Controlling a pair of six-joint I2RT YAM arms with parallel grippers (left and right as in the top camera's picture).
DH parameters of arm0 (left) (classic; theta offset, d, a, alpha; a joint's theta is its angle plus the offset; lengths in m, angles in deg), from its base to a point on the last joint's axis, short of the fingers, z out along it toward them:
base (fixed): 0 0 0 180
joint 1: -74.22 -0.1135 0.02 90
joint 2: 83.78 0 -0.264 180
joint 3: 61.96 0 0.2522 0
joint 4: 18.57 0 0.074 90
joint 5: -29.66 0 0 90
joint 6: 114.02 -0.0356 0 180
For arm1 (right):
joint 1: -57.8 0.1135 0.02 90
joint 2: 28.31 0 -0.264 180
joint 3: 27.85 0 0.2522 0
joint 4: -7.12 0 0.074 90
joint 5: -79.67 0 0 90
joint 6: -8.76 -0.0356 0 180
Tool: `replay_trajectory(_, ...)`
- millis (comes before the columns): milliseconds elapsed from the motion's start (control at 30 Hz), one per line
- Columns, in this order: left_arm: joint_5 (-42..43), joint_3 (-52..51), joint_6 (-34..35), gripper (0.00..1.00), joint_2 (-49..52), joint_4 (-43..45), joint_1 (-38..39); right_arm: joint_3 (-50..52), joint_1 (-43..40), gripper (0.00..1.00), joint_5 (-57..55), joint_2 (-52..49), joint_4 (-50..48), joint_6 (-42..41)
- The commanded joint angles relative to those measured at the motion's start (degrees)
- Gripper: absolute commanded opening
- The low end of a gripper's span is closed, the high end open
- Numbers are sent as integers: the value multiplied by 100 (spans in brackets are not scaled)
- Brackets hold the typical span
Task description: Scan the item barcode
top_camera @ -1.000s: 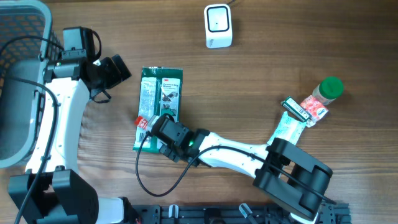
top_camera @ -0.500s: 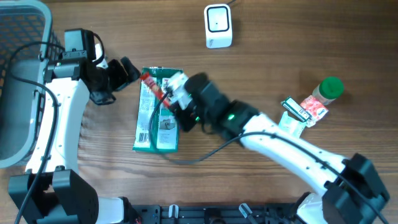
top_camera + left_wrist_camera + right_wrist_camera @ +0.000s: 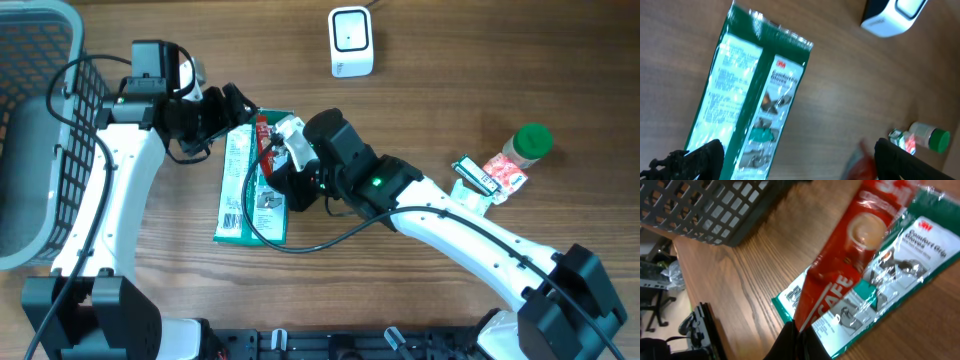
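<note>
Look, right pincer [image 3: 799,330] clamps the red sachet's [image 3: 850,255] end above the green packet [image 3: 240,200], likely for handover; left pincer [image 3: 238,108] gapes alongside.

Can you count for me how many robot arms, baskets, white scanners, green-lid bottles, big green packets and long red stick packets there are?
Robot arms: 2, the left arm and the right arm
Basket: 1
White scanner: 1
Green-lid bottle: 1
Big green packet: 1
Long red stick packet: 1
Total: 7
</note>
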State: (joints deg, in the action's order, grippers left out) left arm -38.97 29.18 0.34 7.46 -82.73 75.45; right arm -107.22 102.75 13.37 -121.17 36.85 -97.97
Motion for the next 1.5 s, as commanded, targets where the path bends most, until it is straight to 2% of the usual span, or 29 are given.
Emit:
replay_trajectory(0,116,46,166,88,4,133,0,-17,22,4,166,-46,-11,-278)
replay_trajectory(300,136,46,162,89,4,-192,376,-17,22,5,205,-50,-431,-295)
replay_trajectory(367,138,46,162,85,4,-190,468,-15,22,4,205,-57,-426,-295)
replay_trajectory(500,138,46,164,68,4,-190,651,17,22,4,203,-57,-437,-295)
replay_trajectory(567,136,46,162,54,4,-177,732,39,22,4,203,-57,-435,-295)
replay_trajectory(600,136,46,162,43,4,-166,763,46,22,4,205,-59,-433,-297)
replay_trajectory(667,136,46,162,30,4,-153,767,48,22,4,205,-57,-422,-295)
replay_trajectory(867,15,46,160,22,4,-153,765,48,22,4,205,-57,-367,-345)
replay_trajectory(900,-42,46,162,19,4,-153,765,48,22,4,203,-57,-348,-400)
replay_trajectory(967,-61,46,162,5,4,-151,765,48,22,4,205,-57,-330,-435)
replay_trajectory(1200,-131,46,164,4,4,-195,765,48,17,5,173,-57,-367,-435)
replay_trajectory(1233,-212,46,166,4,4,-205,765,48,17,9,142,-57,-378,-424)
replay_trajectory(1267,-398,46,238,4,4,-245,765,48,17,31,7,-59,-374,-424)
replay_trajectory(1300,-575,46,389,4,4,-289,765,46,17,42,-85,-57,-369,-424)
replay_trajectory(1367,-879,46,656,4,4,-382,765,48,17,57,-337,-57,-354,-413)
replay_trajectory(1467,-1360,46,1165,4,4,-595,765,46,17,67,-446,-57,-400,142)
